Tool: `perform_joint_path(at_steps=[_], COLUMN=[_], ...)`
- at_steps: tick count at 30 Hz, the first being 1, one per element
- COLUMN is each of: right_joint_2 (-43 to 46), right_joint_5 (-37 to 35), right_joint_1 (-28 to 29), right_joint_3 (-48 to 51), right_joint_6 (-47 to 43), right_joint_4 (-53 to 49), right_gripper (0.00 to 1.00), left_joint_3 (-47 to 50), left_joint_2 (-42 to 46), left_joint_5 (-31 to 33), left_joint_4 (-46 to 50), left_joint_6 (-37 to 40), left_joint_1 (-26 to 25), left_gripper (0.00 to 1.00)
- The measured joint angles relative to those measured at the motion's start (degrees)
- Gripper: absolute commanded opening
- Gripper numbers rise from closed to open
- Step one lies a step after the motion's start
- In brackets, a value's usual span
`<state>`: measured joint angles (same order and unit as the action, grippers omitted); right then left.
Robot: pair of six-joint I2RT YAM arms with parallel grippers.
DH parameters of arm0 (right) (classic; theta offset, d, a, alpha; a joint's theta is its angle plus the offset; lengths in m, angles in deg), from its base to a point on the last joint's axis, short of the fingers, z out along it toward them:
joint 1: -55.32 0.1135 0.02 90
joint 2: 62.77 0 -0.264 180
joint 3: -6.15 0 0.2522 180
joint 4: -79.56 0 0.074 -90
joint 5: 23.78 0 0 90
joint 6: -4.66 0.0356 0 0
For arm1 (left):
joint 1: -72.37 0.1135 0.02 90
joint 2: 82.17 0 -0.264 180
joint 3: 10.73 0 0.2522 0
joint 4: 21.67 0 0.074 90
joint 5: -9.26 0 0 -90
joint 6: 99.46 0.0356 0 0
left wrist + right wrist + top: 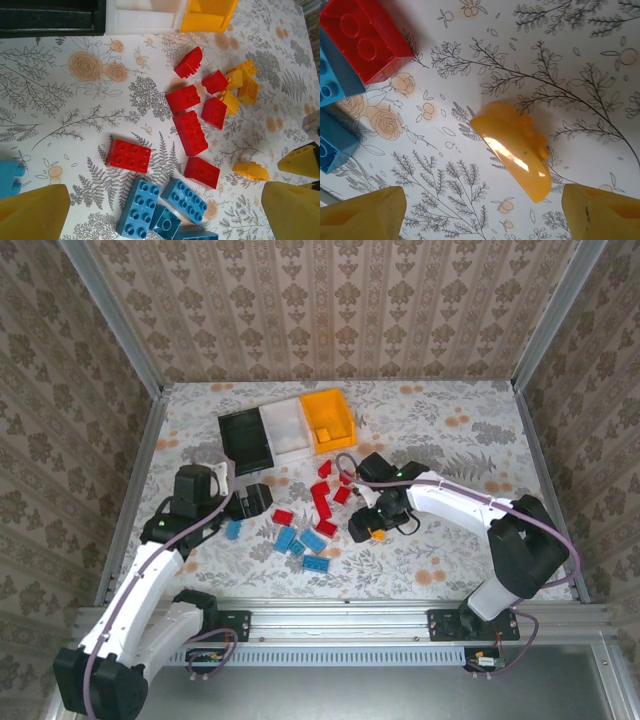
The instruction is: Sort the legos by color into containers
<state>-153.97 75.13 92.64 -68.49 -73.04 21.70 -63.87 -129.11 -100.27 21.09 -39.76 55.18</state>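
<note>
Right wrist view has the curved yellow lego lying loose on the table. It sits between the fingers of the right gripper, touching neither, nearer one finger than the other and a little ahead of the tips. Those jaws stand well apart with nothing in them.

I'd judge the piece light, stiff and slick. It is hard plastic with a shine along its rounded back, so pads could skid off the curve. The flat sides look the safer place to pinch, with the jaws squared across it and low to the table. A squeeze on the dome might squirt it out sideways. It should not crush.

Beyond the fingertips and off to one side lie a red lego and blue legos, clear of both fingers.

The left gripper hangs with its jaws at their widest, empty, and more red and blue pieces are spread ahead of its fingers. Farther out from both sets of jaws stand the bins in a row. The yellow bin is the one this piece would suit.
</note>
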Motion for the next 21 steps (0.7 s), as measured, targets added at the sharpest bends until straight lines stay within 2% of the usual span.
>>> perform_joint_path(at_steps=[21], right_joint_2=[-7.3], right_joint_5=[-6.0], right_joint_1=[0.7], right_joint_3=[-0.5], right_joint_6=[0.1], right_joint_4=[2.3], right_gripper=[0.68], left_joint_3=[0.1], left_joint_2=[-0.1], left_joint_5=[1.8], left_joint_4=[2.3], left_joint_6=[0.0], left_joint_1=[0.0], left_gripper=[1.0])
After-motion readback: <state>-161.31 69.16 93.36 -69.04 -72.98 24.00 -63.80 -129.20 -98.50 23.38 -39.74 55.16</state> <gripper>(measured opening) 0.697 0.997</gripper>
